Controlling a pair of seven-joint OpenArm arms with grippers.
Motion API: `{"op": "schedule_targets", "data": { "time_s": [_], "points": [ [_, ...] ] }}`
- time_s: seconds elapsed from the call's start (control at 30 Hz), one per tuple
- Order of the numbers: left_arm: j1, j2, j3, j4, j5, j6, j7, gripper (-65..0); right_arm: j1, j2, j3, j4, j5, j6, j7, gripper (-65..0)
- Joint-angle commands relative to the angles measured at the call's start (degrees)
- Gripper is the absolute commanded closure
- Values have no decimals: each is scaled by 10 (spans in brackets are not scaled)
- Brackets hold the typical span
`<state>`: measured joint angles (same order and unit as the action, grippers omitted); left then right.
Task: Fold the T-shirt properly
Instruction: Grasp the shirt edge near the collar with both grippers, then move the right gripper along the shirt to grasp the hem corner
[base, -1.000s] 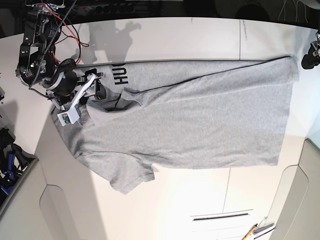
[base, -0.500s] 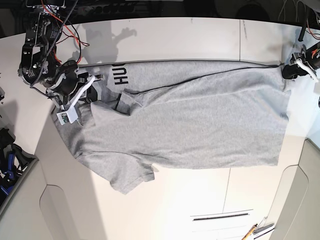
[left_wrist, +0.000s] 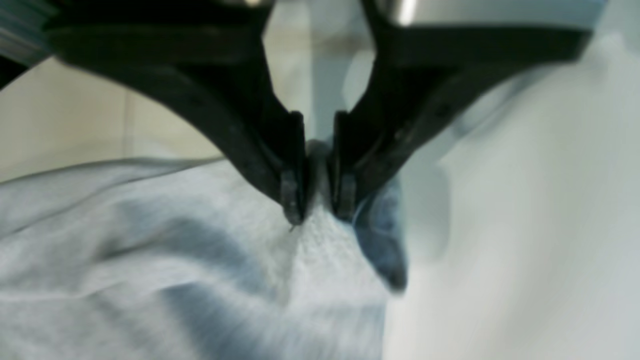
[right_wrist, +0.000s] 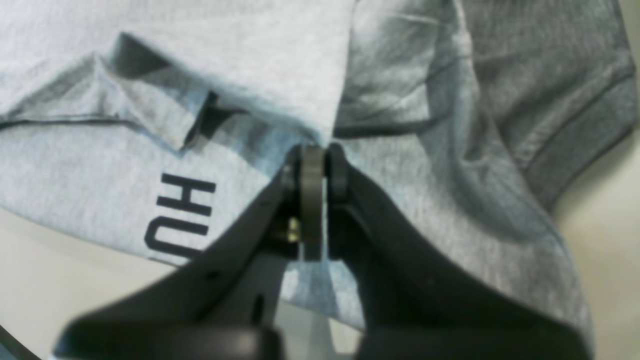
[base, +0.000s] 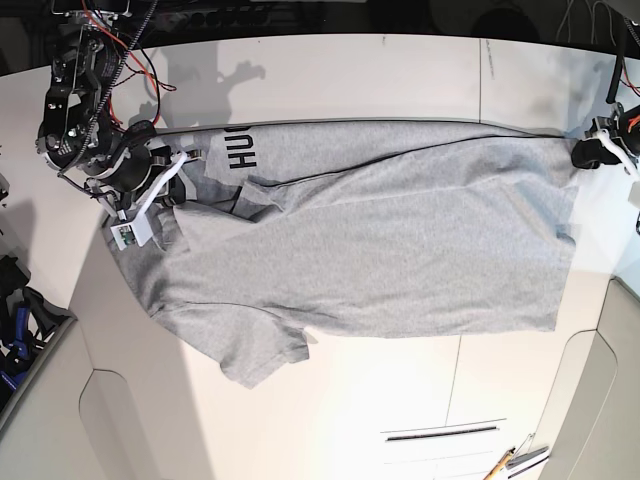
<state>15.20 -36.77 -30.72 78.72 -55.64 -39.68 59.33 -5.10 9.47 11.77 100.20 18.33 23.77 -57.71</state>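
Cloth is pinched at both ends. In the base view the T-shirt (base: 370, 240) lies spread across the middle of the white worktop (base: 330, 75), already doubled lengthwise so that a strip with black lettering (base: 241, 148) shows along its upper edge. The right gripper (base: 178, 172), at the left of that frame, has its jaws together on a fold of fabric near the collar end; its wrist view shows them closed around a thin ridge of grey cloth beside the letters. The left gripper (base: 588, 152), at the far right, is clamped on the hem corner, and its own blurred view shows a small peak of fabric between the tips.

Risks, as I judge them: each grip holds only a narrow pinch, so a quick or uneven lift could pull the cloth free on one side and leave the fold crooked. If the two arms travel at different rates, the hem end would skew against the shoulder end. The loose sleeve (base: 262, 352) at lower left could drag or tuck under. How many layers each jaw pair holds cannot be told.
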Motion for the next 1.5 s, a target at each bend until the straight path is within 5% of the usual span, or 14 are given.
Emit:
{"op": "schedule_targets", "data": {
  "time_s": [0.0,0.2,0.43,0.57,0.67,0.83,0.93,1.1,1.47],
  "points": [
    [-6,-14,-17,24,-11,-3,-5,-91,6,3,2,9,6,0,11,0],
    [-6,-15,-54,72,-11,-3,40,-222,6,3,2,9,6,0,9,0],
    [2,-13,-54,71,6,-3,38,-229,6,3,2,9,6,0,9,0],
    [2,-3,-52,71,6,-3,-10,-228,6,3,2,9,7,0,9,0],
    [2,2,-30,71,23,-3,-23,-215,6,3,2,9,7,0,9,0],
    [2,18,30,71,113,-3,-79,-79,6,3,2,9,7,0,9,0],
    [2,22,69,67,191,36,-117,-3,6,3,2,7,-7,0,8,0],
    [2,22,118,32,236,85,-97,0,4,3,2,-7,-20,0,-21,0],
    [54,22,95,12,206,86,-48,0,-90,7,2,-28,-20,0,-31,0]
  ]
}}
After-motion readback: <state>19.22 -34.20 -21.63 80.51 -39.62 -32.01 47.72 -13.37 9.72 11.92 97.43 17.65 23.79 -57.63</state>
